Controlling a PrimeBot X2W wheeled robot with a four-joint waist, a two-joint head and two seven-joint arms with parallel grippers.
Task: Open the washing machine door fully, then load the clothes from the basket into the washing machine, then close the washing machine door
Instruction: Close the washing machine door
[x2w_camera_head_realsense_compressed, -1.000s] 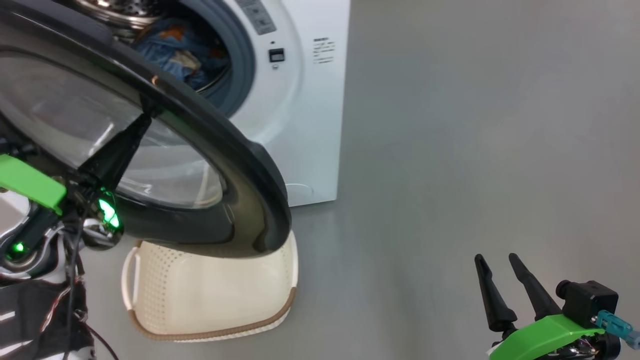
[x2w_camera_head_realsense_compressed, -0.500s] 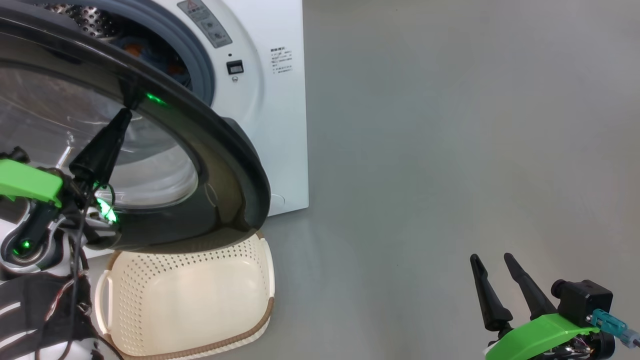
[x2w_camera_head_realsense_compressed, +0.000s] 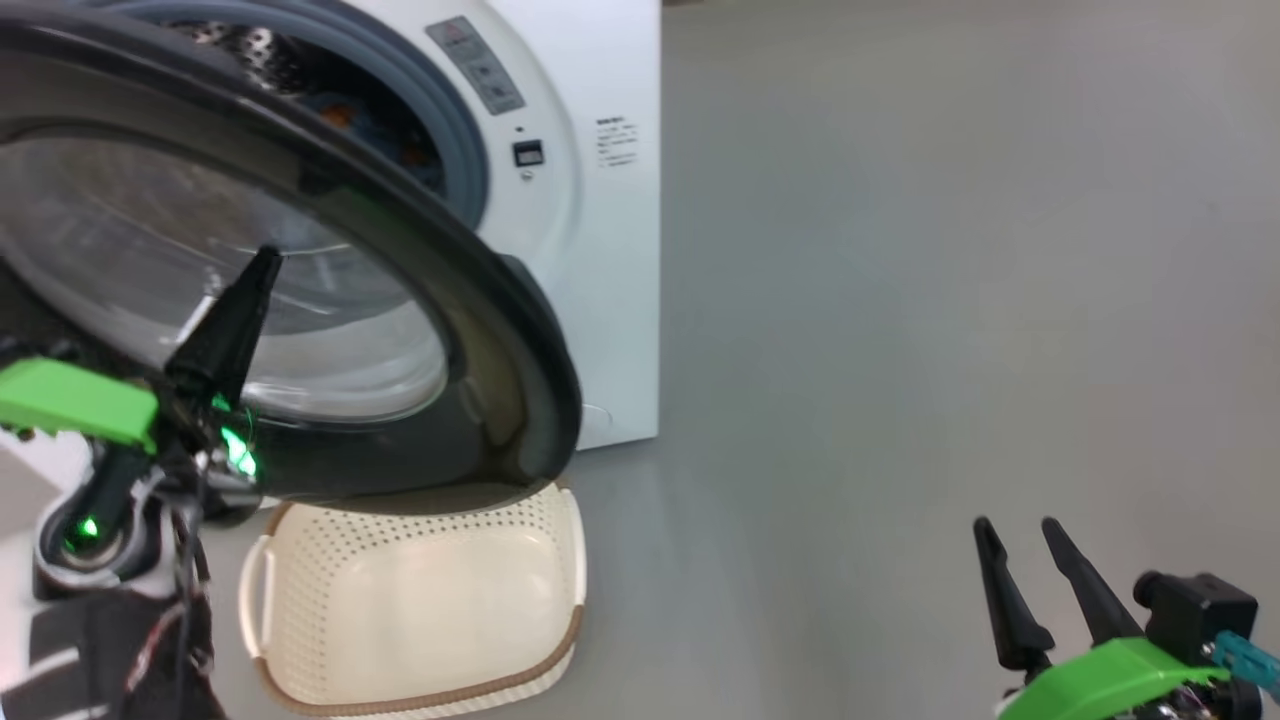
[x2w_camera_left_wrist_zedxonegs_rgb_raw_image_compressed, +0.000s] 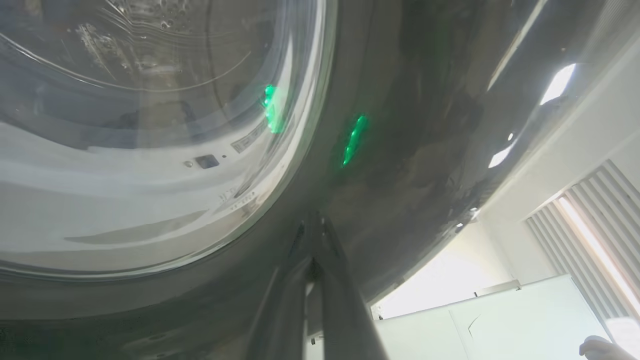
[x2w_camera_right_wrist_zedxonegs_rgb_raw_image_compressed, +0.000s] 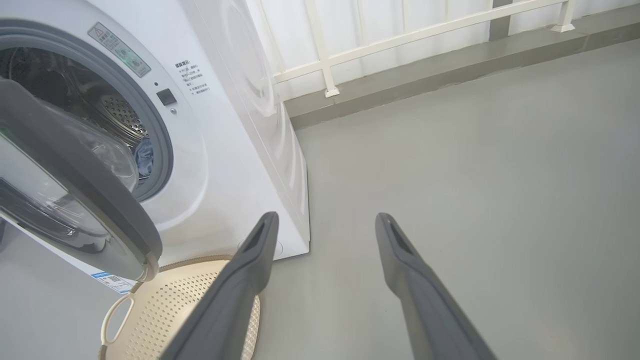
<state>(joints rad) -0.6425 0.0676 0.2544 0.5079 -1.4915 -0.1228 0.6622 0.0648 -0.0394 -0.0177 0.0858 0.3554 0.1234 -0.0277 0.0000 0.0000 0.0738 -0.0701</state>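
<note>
The washing machine (x2w_camera_head_realsense_compressed: 600, 250) stands at the upper left, with its glossy black door (x2w_camera_head_realsense_compressed: 480, 330) swung partway out over the basket. My left gripper (x2w_camera_head_realsense_compressed: 265, 258) is shut, and its tips are just off the door's outer face by the glass window. In the left wrist view the shut left gripper (x2w_camera_left_wrist_zedxonegs_rgb_raw_image_compressed: 314, 222) is in front of the dark rim beside the glass. The clothes (x2w_camera_head_realsense_compressed: 400, 135) lie inside the drum, blue with orange spots, and show again as a bit of blue clothes (x2w_camera_right_wrist_zedxonegs_rgb_raw_image_compressed: 144, 156). Nothing lies in the part of the basket (x2w_camera_head_realsense_compressed: 400, 600) that shows. My right gripper (x2w_camera_head_realsense_compressed: 1015, 535) is open over bare floor.
Grey floor (x2w_camera_head_realsense_compressed: 950, 300) stretches wide to the right of the machine. In the right wrist view a white railing (x2w_camera_right_wrist_zedxonegs_rgb_raw_image_compressed: 325, 65) and a raised ledge run along the back wall behind the machine. The basket sits on the floor right under the door's lower edge.
The head view has shifted. The door now hides more of the drum opening than a second ago. My left fingertips sit over the glass instead of at the rim. The right gripper stays open.
</note>
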